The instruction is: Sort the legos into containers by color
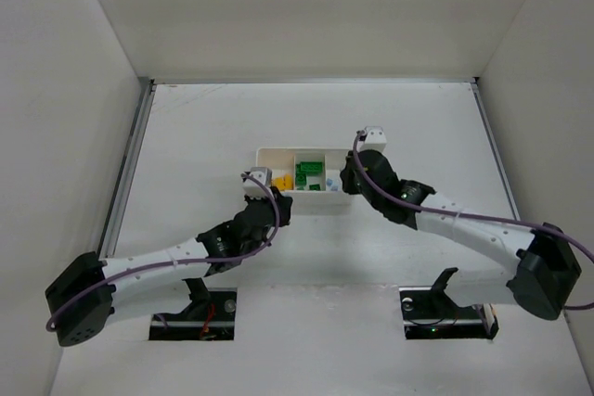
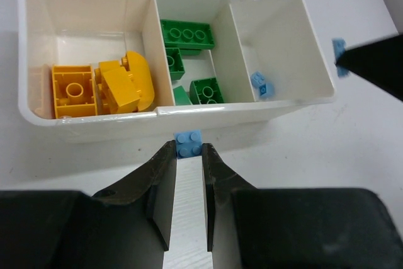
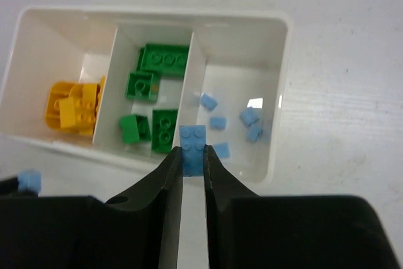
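Mid-desk at the tray (image 1: pixel 274 149), both claws are loaded: the right claw (image 3: pixel 192 155) pinches a blue lego (image 3: pixel 192 140) about over the blue bin (image 3: pixel 252 86), so just drop it, while the left claw (image 2: pixel 188 152) pinches another blue lego (image 2: pixel 189 142) at the tray's near wall and needs to move toward the right edge first.

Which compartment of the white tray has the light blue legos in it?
The right-end compartment: small blue bricks lie there; the middle holds green bricks, the left yellow bricks.

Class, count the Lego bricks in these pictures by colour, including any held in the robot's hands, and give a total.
Green legos: 4
Yellow-orange legos: 3 (piled together, so approximate)
Light blue legos: 7, with 5 in the tray, 1 in the left hand and 1 in the right hand
Total: 14
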Robot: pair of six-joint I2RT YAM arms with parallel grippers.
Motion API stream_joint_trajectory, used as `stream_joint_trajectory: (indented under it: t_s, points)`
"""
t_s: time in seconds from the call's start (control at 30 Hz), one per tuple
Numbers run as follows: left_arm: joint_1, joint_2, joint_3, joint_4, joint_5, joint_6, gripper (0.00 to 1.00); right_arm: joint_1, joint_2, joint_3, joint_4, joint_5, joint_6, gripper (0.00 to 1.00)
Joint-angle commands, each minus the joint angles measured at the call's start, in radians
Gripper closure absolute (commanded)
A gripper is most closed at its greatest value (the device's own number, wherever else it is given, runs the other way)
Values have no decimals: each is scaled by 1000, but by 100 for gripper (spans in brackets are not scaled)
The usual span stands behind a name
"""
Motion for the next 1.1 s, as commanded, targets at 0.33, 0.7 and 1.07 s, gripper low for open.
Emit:
stream_joint_trajectory:
  t_s: [0.33, 0.7, 1.07]
  points:
    - [-28, 93, 138, 46, -2, 33, 87, -127, 61, 65, 186, -82, -59, 58]
    - [-2, 418, 385, 141, 86, 122, 86, -179, -248, -237, 272, -13, 64, 54]
    - [38, 638, 594, 136, 132, 168, 73, -240, -358, -386, 343, -61, 115, 50]
